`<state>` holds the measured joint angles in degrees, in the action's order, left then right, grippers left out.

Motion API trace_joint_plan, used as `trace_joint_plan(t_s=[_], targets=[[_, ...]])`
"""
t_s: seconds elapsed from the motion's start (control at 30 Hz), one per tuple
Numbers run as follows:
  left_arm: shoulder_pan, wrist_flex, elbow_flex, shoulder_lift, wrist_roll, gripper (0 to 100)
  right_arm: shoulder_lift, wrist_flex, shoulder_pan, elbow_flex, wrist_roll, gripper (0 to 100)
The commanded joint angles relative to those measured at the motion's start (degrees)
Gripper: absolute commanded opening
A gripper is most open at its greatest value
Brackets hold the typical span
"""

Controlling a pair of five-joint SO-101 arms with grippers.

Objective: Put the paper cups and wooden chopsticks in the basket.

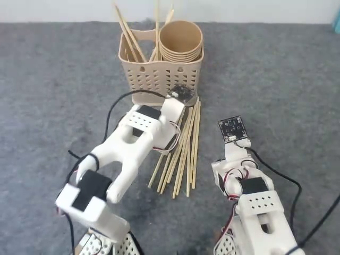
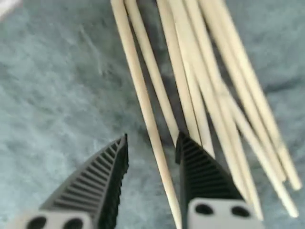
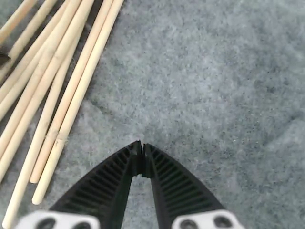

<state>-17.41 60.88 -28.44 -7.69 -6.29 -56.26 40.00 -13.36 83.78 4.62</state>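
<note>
the left end effector (image 2: 152, 138) is spread just above the loose chopsticks (image 1: 186, 151), which lie on the surface (image 1: 64, 79) in front of the basket (image 1: 159, 77). one stick (image 2: 141, 95) runs between its jaws. the sticks lie packed and overlapping, so closing here could pinch a neighbour too, or nudge the pile and roll sticks apart. a thin round stick gripped near one end is likely to pivot and droop, then catch on the basket rim or on the sticks standing inside. the right end effector (image 3: 142, 145) is pressed together, holding nothing, over bare surface just beside the pile. a swing toward the sticks could scatter them.

the chopsticks are pale, smooth wood, long and slim. the basket is beige plastic with slotted walls and a handle cut-out. the cups (image 1: 180, 37), tan paper with rolled rims, sit nested inside it. the surface is grey, felt-like fabric, probably soft enough for sticks to press in a little under a pinch.
</note>
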Motion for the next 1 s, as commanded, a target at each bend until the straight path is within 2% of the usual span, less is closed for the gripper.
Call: trace_joint_plan(t_s=[0.0, 0.13, 0.33, 0.47, 0.7, 0.97], targets=[[0.0, -2.81, 2.07, -1.58, 0.09, 16, -0.66, -1.19, 0.75, -0.44, 0.7, 1.2], [0.0, -2.73, 2.07, -2.29, 0.53, 16, -0.66, -1.19, 0.75, -0.44, 0.7, 1.2], [0.0, -1.76, 1.45, -4.48, 6.59, 15, -0.66, -1.19, 0.75, -0.44, 0.7, 1.2], [-0.35, -1.32, 1.8, -5.98, 6.59, 0, -0.66, -1.19, 0.75, -0.44, 0.7, 1.2], [-1.85, 1.58, 2.07, -5.89, 6.59, 1, -0.66, -1.19, 0.84, -0.44, 0.7, 1.2], [-7.12, 8.18, 1.89, -5.89, 6.51, 1, -0.66, -1.27, 0.84, -0.53, 0.7, 1.2]])
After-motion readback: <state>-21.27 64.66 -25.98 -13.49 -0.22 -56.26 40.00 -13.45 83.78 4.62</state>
